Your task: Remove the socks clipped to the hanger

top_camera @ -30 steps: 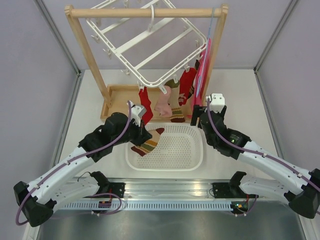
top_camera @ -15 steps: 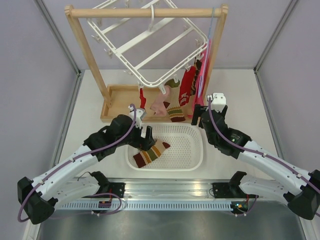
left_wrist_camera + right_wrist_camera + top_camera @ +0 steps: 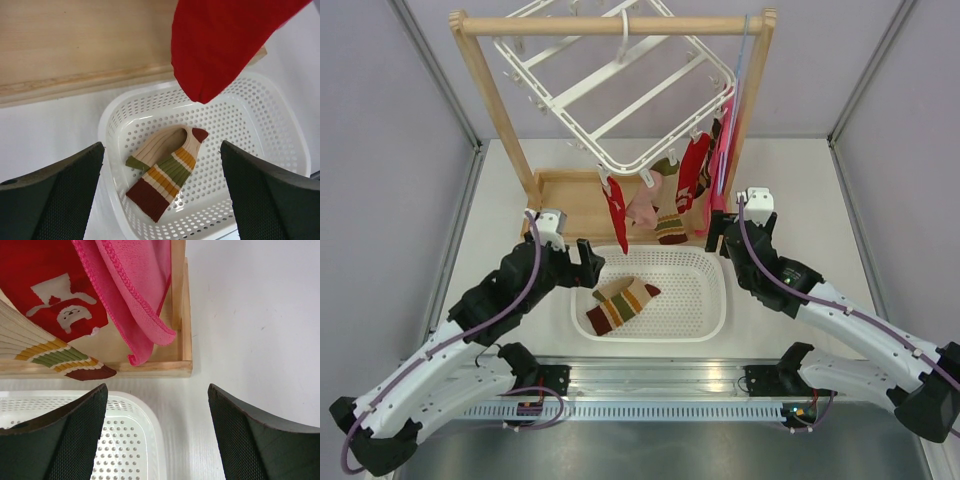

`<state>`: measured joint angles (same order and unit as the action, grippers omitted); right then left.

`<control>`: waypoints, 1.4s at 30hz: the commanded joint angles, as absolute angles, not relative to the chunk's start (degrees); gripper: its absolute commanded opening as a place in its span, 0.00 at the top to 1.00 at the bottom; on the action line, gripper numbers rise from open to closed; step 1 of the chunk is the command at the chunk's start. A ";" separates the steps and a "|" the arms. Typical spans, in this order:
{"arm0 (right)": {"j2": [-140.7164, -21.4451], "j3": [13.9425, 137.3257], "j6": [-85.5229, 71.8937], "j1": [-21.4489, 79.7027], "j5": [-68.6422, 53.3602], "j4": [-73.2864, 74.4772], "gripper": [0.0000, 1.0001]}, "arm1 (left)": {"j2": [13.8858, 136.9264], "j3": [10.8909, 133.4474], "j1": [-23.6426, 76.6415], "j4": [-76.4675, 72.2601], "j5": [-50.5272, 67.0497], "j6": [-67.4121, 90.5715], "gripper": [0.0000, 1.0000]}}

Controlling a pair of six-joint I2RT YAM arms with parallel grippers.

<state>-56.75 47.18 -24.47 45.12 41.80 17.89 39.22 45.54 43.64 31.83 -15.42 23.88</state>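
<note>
A wooden rack [image 3: 497, 110] stands at the far side of the white table [image 3: 790, 190], its flat tray base [image 3: 565, 193] resting on the surface. A plain pink cloth [image 3: 135, 295] hangs by the rack's right post, beside a thin light-blue wire hanger [image 3: 741, 62]. A white perforated basket [image 3: 660, 336] sits just in front of the tray.

The left gripper [image 3: 590, 258] hovers over the basket's [image 3: 660, 337] left rim, jaws wide and empty. The right gripper [image 3: 715, 232], also spread, hangs by its far right corner.
</note>
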 commanded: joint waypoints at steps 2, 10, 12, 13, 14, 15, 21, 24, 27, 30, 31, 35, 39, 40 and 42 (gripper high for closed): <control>-56.25 46.49 -24.96 44.30 40.87 17.58 0.15 | 34.90 42.82 43.86 25.25 -21.10 27.60 0.00; -56.51 45.53 -25.14 42.81 38.77 16.26 0.15 | 30.76 32.10 43.86 5.38 -15.12 33.39 0.00; -56.51 45.35 -25.31 42.63 38.32 16.00 0.15 | 31.29 30.42 43.86 1.77 -14.85 34.80 0.00; -56.43 45.18 -25.23 42.45 38.15 15.82 0.15 | 31.55 29.19 43.86 -1.37 -14.85 34.98 0.00; -56.43 45.18 -25.31 42.45 37.71 15.73 0.15 | 32.25 28.66 43.86 -2.89 -14.77 35.15 0.00; -56.43 45.09 -25.31 42.28 37.62 15.73 0.15 | 32.69 28.13 43.86 -4.21 -14.68 35.16 0.00; -56.25 44.74 -25.31 41.75 36.56 15.29 0.15 | 39.18 28.12 43.95 -10.28 -17.49 32.08 0.00; -56.16 44.47 -25.31 41.48 36.30 15.12 0.15 | 42.61 28.21 43.95 -13.53 -17.84 31.03 0.00; -56.34 44.56 -25.22 41.13 36.04 15.03 0.15 | 46.47 28.65 43.95 -15.73 -17.23 30.67 0.00; -56.34 44.30 -25.05 40.78 35.77 14.85 0.15 | 47.63 28.04 44.03 -18.19 -16.26 30.85 0.00; -56.25 44.12 -25.05 40.69 35.77 14.68 0.15 | 47.55 27.69 44.12 -18.72 -16.17 30.94 0.00; -56.42 43.77 -24.87 40.17 35.07 14.24 0.15 | 46.32 26.19 44.30 -21.09 -16.35 30.68 0.00; -57.13 43.33 -24.79 39.64 33.84 13.27 0.15 | 48.68 26.98 44.30 -21.88 -16.44 29.80 0.00; -57.39 43.42 -24.79 39.55 33.66 13.01 0.15 | 49.47 27.33 44.30 -22.23 -16.52 29.53 0.00; -57.65 43.42 -24.79 39.46 33.14 12.83 0.15 | 52.20 28.29 44.30 -22.50 -16.96 29.18 0.00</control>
